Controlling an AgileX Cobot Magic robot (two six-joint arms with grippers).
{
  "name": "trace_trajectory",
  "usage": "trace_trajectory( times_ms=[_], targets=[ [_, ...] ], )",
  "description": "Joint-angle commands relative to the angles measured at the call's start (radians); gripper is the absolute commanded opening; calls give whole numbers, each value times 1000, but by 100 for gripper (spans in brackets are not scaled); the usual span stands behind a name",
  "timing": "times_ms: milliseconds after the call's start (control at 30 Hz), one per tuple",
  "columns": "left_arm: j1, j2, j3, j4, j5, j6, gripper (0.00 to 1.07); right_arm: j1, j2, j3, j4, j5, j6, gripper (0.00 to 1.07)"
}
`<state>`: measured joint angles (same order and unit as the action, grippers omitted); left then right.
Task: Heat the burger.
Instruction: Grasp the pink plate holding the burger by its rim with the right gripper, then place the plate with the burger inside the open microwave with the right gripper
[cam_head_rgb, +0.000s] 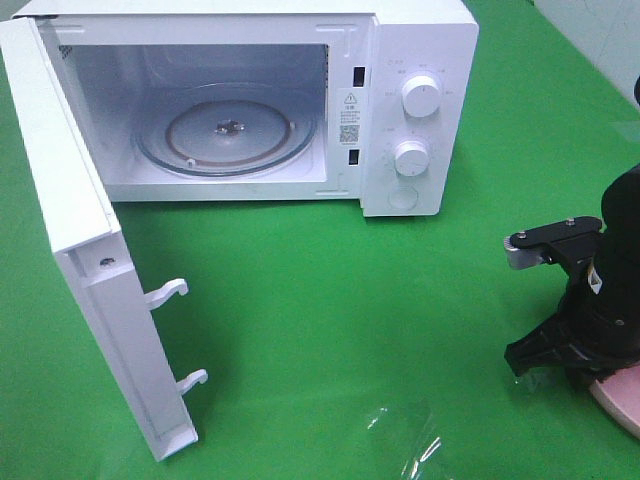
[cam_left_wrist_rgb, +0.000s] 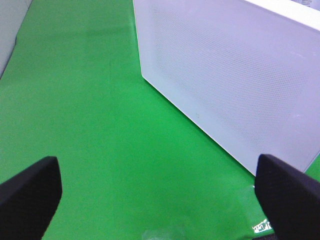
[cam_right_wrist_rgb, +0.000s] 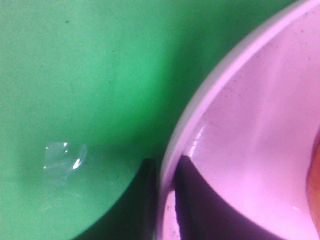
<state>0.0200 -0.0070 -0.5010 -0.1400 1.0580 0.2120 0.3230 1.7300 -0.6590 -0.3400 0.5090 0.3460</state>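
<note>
Right gripper (cam_right_wrist_rgb: 166, 162) pressed together on rim of pink plate (cam_right_wrist_rgb: 240, 125), one finger outside rim, one inside. Burger (cam_right_wrist_rgb: 316, 190) shows only as orange-brown sliver at frame edge, apparently on plate, just past fingers. Plate sits near right; open microwave (cam_head_rgb: 445, 60) with glass turntable (cam_head_rgb: 228, 135) lies far and left of it. Right arm nearer. Left gripper (cam_left_wrist_rgb: 157, 170) spread wide, empty, beside microwave door (cam_left_wrist_rgb: 225, 75).

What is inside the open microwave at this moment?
Inside the microwave only a round glass turntable lies on the cavity floor, with nothing on it. The cavity's ceiling cannot be seen, because the upper edge of the casing covers it.
</note>
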Motion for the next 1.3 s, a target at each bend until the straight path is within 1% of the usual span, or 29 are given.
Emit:
trace_trajectory(
  times_ms=[33,300,467,567,600,767,833,1067,1133,1300],
  targets=[
    [-6,-17,1,-4,-13,-1,98,-4,5,5,-27,-8,4,0],
    [-6,-17,1,-4,-13,-1,98,-1,5,3,-97,51,83,0],
    [-6,-17,1,-4,-13,-1,98,-1,5,3,-109,82,110,0],
    [-6,-17,1,-4,-13,-1,98,1,-27,3,-130,115,142,0],
    [-6,-17,1,-4,-13,-1,98,12,-55,3,-153,129,160,0],
    [-6,-17,1,-4,-13,-1,98,28,-92,3,-165,164,163,0],
    [-6,-17,1,-4,-13,-1,98,55,-121,3,-179,213,170,0],
    [-6,-17,1,-4,-13,-1,98,87,-150,3,-186,260,171,0],
    [-6,-17,1,-4,-13,-1,98,126,-173,3,-195,301,171,0],
    [-6,-17,1,-4,-13,-1,98,161,-205,3,-203,334,171,0]
  ],
)
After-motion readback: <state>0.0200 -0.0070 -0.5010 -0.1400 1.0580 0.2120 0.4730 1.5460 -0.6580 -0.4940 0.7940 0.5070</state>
